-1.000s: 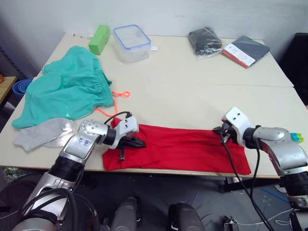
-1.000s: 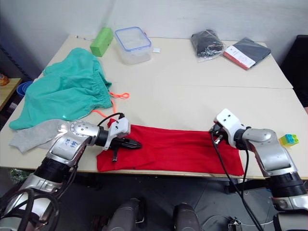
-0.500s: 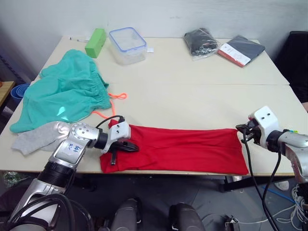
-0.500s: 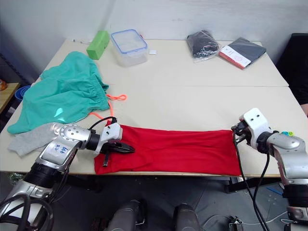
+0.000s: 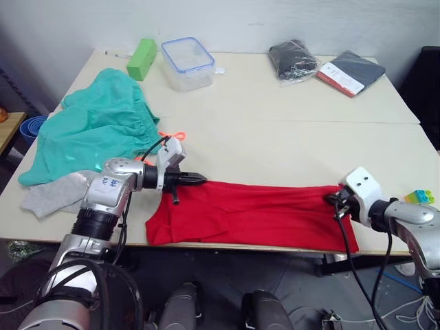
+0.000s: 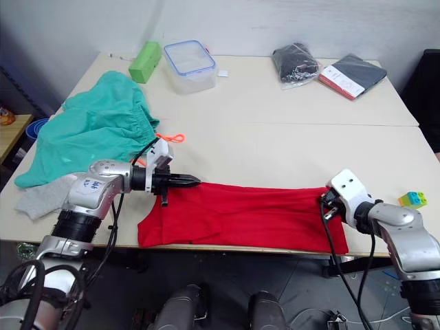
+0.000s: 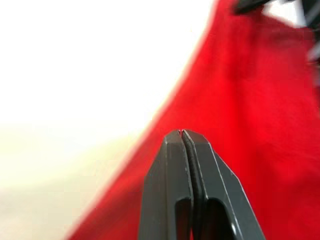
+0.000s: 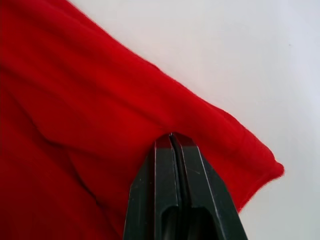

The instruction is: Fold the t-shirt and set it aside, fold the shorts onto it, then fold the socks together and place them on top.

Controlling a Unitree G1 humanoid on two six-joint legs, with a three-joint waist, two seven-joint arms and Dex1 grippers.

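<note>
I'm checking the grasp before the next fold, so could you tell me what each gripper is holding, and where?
Both fingers sets look shut, but whether either actually pinches the t-shirt cannot be told: the left gripper is at its far left edge, the right gripper at its right end.

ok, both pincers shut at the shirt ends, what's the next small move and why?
Probably carry the right pincer, if it holds its end, outward to the right and toward the near edge, straightening the t-shirt. It lies as a long flat strip along the table's near edge, and both pincers look closed at opposite ends.
</note>
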